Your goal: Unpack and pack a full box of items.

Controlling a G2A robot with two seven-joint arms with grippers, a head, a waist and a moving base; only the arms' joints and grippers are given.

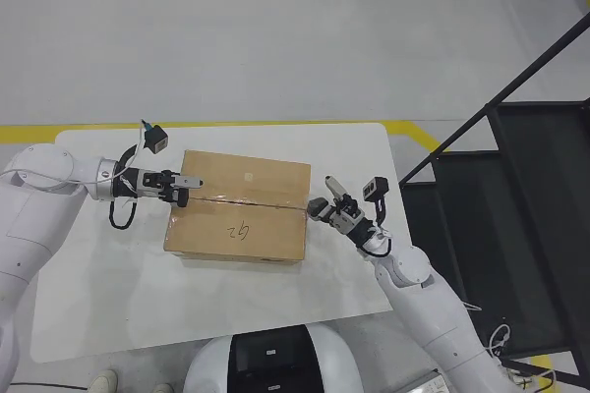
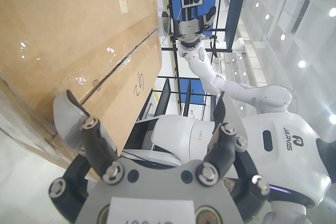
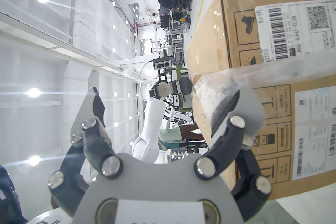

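While both arms flank it, the closed rectangular brown cardboard box (image 1: 241, 211) (image 2: 65, 25) (image 3: 207, 36) lies flat near the middle of the white rectangular table (image 1: 108, 285), its two top flaps meeting in a lengthwise seam covered by a strip of clear glossy tape (image 1: 246, 201) (image 2: 115, 62) (image 3: 223, 78). At the box's left end, the left gripper (image 1: 182, 184) (image 2: 145, 109) sits level with that seam, its jaws spread wide and gripping nothing; in the left wrist view one grey finger (image 2: 69, 109) rests against the box's end edge just where the seam runs out, while the other stands clear in the air. At the opposite end, the right gripper (image 1: 324, 196) (image 3: 165, 101) is likewise spread wide with nothing held, one ribbed finger (image 3: 231, 107) lying against the crinkled tape where it folds over the end face, the other off to the side and apart from the cardboard. A small pale square sticker (image 1: 247, 177) (image 2: 122, 4) sits on the far flap and a handwritten dark mark (image 1: 238, 231) (image 2: 139, 83) on the near one. White printed shipping labels (image 3: 309, 30) cover much of the end face by the right gripper. Beyond the table's right side stands a black metal shelving rack, and a yellow floor stripe (image 1: 39, 131) runs behind the table.
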